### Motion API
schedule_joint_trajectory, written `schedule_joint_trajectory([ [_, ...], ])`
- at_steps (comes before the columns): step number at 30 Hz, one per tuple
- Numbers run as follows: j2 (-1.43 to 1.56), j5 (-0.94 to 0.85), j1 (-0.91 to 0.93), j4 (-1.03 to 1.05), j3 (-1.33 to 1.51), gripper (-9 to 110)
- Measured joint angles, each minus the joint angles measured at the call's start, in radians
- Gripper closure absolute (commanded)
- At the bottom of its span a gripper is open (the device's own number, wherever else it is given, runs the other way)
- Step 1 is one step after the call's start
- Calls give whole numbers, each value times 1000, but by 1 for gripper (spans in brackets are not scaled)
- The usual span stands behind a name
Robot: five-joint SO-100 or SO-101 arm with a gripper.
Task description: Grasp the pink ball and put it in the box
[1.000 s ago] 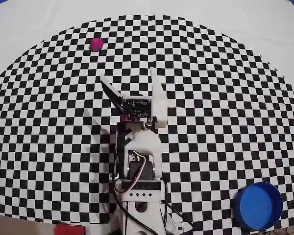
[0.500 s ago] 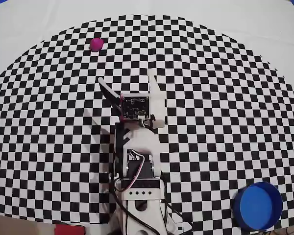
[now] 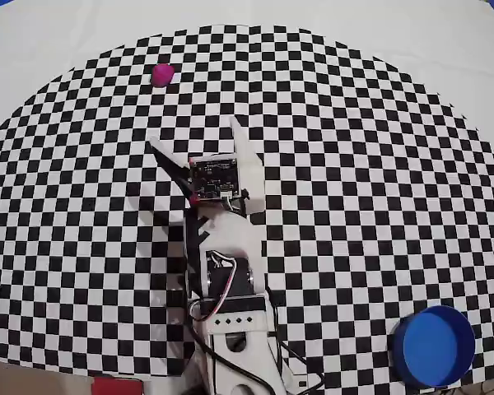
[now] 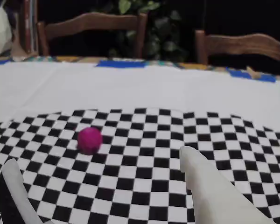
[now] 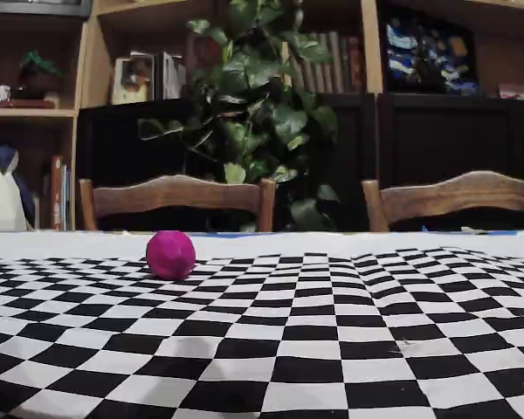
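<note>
The pink ball lies on the checkered mat near its far left edge in the overhead view. It also shows in the wrist view as the pink ball and in the fixed view as the pink ball. My gripper hovers over the mat's middle, open and empty, pointed up-left toward the ball and several squares short of it. In the wrist view the gripper frames bare mat, with the ball ahead and left of centre. The box, a round blue tub, stands at the bottom right of the overhead view.
The checkered mat lies on a white tablecloth. Two wooden chairs and a leafy plant stand beyond the table's far edge. The arm's base sits at the mat's near edge.
The gripper has swung to the left and slightly forward toward the ball, staying open. The ball and the box have not moved.
</note>
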Motion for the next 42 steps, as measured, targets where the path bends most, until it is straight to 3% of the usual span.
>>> schedule_joint_trajectory([
  [22, -32, 0, -201, 0, 0, 59],
  [42, -74, 0, -225, 0, 0, 59],
])
